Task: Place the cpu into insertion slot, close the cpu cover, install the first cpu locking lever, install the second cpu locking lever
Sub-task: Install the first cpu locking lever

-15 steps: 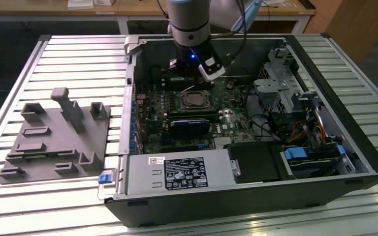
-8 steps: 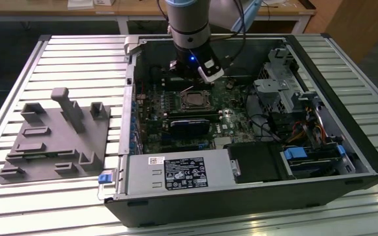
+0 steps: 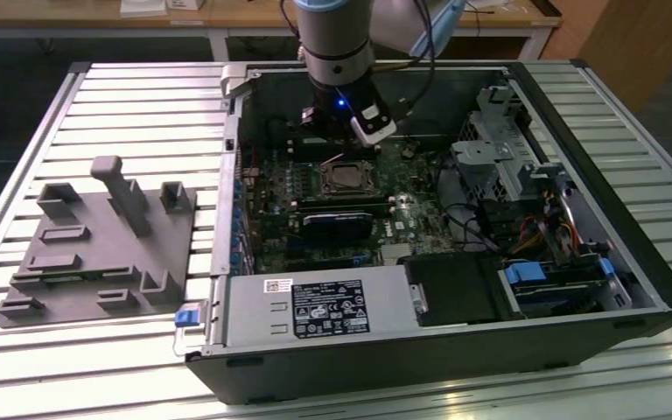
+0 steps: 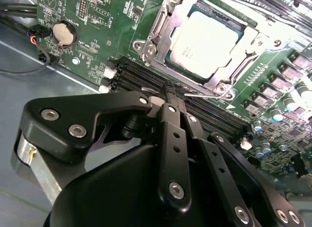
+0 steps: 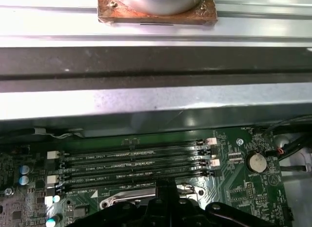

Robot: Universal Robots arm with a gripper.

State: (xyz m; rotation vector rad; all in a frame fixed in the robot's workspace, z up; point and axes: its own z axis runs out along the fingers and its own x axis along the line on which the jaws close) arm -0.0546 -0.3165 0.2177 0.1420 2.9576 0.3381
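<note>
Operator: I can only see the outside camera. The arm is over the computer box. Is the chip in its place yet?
Observer: Yes. In the second wrist view the chip sits inside the metal frame, which lies flat around it.
Operator: Are the pinchers open?
Observer: No. The gripper is shut, with its tip beside a thin metal lever. I can't tell whether it pinches the lever.
Operator: Is anything round in there?
Observer: Yes. In both wrist views a round silver battery sits on the green board.
</note>
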